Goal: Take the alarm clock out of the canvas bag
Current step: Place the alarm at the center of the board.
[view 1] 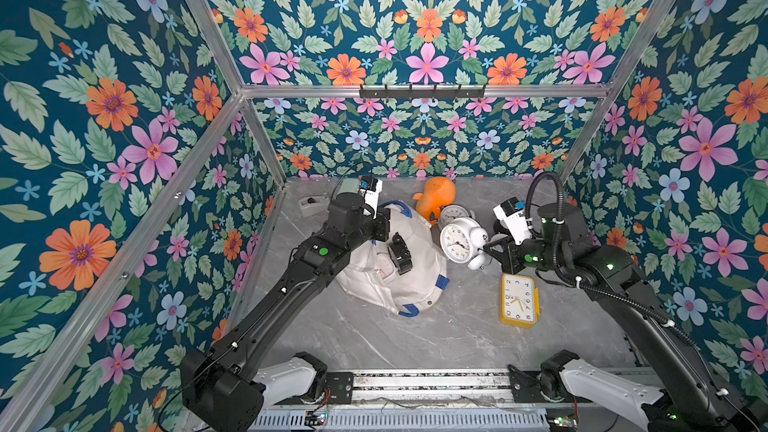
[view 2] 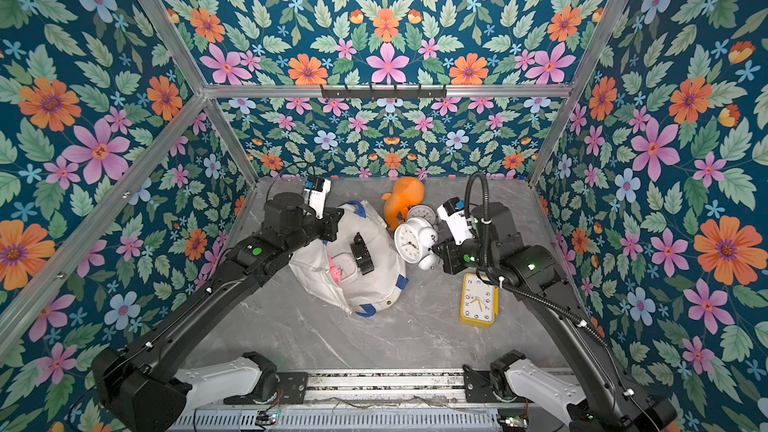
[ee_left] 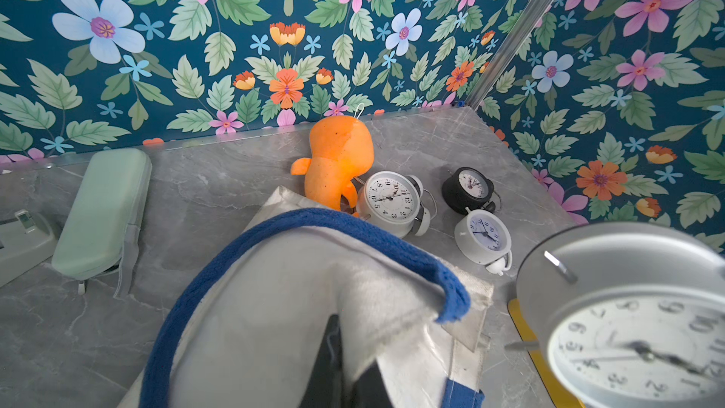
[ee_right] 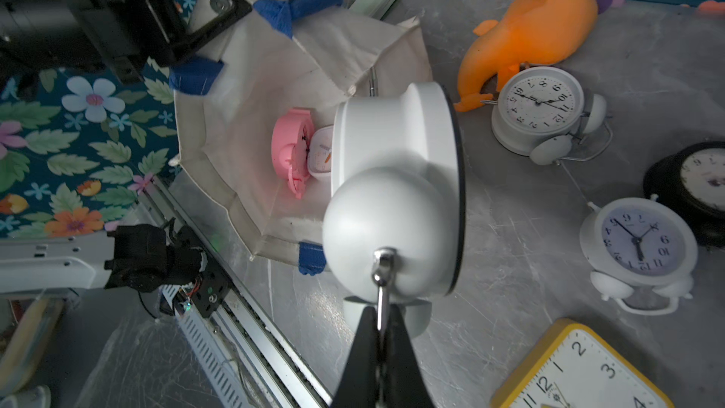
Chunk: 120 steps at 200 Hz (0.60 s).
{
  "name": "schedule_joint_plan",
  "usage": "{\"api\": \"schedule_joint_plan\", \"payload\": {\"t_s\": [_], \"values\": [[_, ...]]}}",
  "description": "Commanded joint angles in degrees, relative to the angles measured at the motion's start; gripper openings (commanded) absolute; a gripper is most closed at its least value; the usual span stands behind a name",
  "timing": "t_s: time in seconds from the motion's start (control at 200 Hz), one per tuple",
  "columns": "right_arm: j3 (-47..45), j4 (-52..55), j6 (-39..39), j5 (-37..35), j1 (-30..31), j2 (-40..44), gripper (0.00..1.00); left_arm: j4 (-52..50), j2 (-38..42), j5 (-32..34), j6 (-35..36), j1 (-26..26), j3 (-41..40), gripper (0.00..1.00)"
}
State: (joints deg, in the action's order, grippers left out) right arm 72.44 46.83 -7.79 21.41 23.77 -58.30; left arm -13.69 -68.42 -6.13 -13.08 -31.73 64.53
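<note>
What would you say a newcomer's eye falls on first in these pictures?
The big white twin-bell alarm clock, pinched by its metal handle in the right gripper, is beside the canvas bag. The left gripper grips the bag's rim, its mouth showing a pink clock inside. A yellow clock lies flat nearer the robot's base.

Seven alarm clocks in all: five outside the canvas bag (view 1: 419,280), two inside it. Outside there is one large white twin-bell clock (view 1: 459,243), one silver-rimmed twin-bell clock (ee_left: 392,200), one small white twin-bell clock (ee_left: 484,241), one black clock (ee_left: 469,190) and one yellow rectangular clock (view 1: 518,300). Inside there is one pink clock (ee_right: 288,151) and one pale square clock (ee_right: 321,153). One canvas bag. One orange plush toy (view 1: 436,197). One pale green case (ee_left: 102,209). One pale device (view 1: 311,205) at the far left corner of the surface (view 1: 415,338)
</note>
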Motion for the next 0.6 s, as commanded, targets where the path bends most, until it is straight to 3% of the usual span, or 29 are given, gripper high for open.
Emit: {"api": "schedule_joint_plan", "payload": {"t_s": [0.0, 0.22, 0.595], "values": [[-0.4, -3.2, -3.8, 7.1, -4.5, 0.9, 0.00, 2.6, -0.1, -0.3, 0.0, 0.1, 0.5, 0.00], [-3.9, -5.0, -9.7, 5.9, -11.2, 0.1, 0.00, 2.4, -0.1, 0.2, 0.2, 0.1, 0.6, 0.00], [-11.1, -10.9, -15.7, 5.5, -12.2, -5.8, 0.00, 2.5, -0.6, -0.1, 0.2, 0.1, 0.6, 0.00]]}}
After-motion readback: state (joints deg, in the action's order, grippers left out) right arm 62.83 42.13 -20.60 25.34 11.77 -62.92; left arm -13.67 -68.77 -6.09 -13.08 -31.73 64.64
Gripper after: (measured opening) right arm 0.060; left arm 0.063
